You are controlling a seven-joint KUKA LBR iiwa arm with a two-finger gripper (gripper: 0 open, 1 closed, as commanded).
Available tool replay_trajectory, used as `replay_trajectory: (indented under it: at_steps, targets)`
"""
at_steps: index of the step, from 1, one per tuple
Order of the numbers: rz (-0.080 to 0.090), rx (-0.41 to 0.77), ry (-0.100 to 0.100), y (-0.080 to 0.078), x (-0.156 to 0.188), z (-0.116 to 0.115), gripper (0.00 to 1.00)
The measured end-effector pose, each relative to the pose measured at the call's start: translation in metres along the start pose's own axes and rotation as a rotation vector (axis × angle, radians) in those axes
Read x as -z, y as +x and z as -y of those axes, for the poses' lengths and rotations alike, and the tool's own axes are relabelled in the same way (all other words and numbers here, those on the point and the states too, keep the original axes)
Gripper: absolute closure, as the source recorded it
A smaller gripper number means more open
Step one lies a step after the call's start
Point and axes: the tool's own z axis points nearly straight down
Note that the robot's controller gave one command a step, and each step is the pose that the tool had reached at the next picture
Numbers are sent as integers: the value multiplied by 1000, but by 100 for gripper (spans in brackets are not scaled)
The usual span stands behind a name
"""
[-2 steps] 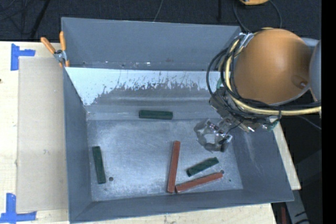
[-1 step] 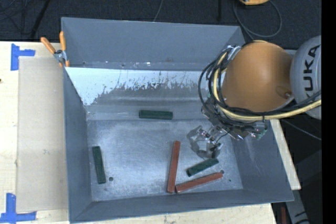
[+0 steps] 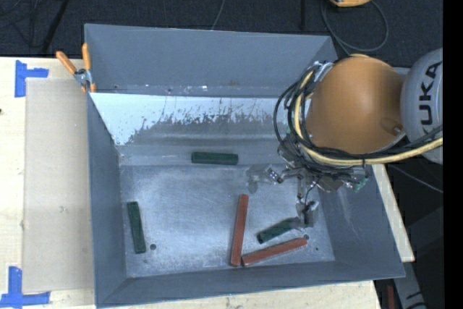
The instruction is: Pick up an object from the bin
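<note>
A short dark green bar (image 3: 281, 230) lies tilted on the bin floor, in the near right part, with its right end angled toward the far side. My claw (image 3: 308, 210) hangs just above that right end. I cannot tell whether the claw is apart or together, or whether it touches the bar.

Just on the near side of the green bar lies a long reddish-brown bar (image 3: 275, 252), almost parallel to it and close to the near wall. A second reddish-brown bar (image 3: 239, 230) runs nearly at right angles to the first, and their near ends sit just beside each other.

Above my claw are my orange domed cover (image 3: 351, 106) and a loop of black cables (image 3: 289, 119), both over the bin's right side.

The grey metal bin (image 3: 217, 54) has a flat floor scuffed pale and sloping walls, and the far wall is streaked with scrape marks. Another dark green bar (image 3: 214, 158) lies flat at the foot of the far wall, near the middle. A third dark green bar (image 3: 135, 226) lies along the left wall. Between these the middle of the floor is open, well apart from every wall.
</note>
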Motion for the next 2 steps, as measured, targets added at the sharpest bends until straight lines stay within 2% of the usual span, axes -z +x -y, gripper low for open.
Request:
replay_trajectory:
  at_steps: [1, 2]
  targets:
    - [-8, -7, -6, 61, -84, 13, 0]
    - [-3, 18, -4, 58, -141, 37, 0]
